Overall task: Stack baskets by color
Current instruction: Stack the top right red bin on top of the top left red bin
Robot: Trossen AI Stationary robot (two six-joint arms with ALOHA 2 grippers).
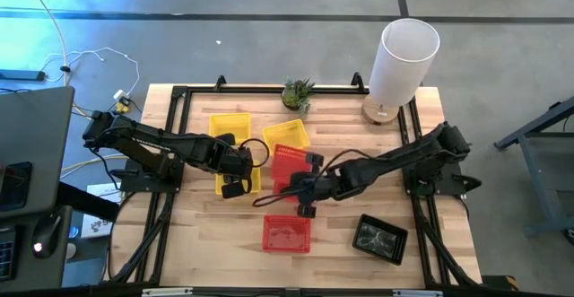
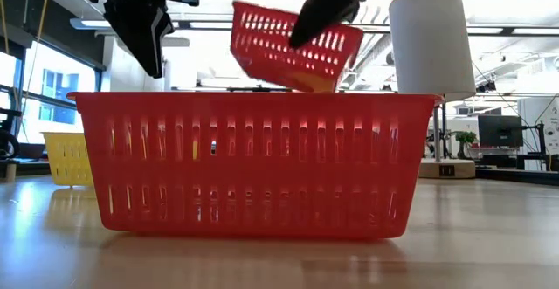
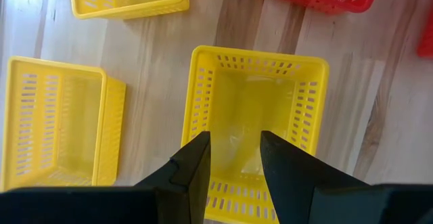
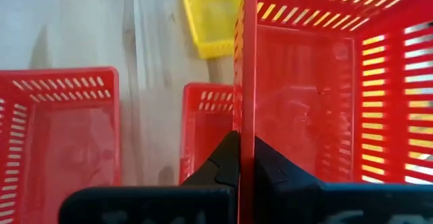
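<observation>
The right gripper, jaws pinched on one thin wall of a light, stiff red plastic mesh basket, holds it above mid-worktop, while the left gripper hovers open over a yellow mesh basket.

Left gripper hangs with fingers parted; right gripper fingers pinched together.

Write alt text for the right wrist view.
The right hand is shut on one wall of a red plastic mesh basket, held above the wooden table. Below lie two more red mesh baskets and a yellow mesh basket.
</observation>
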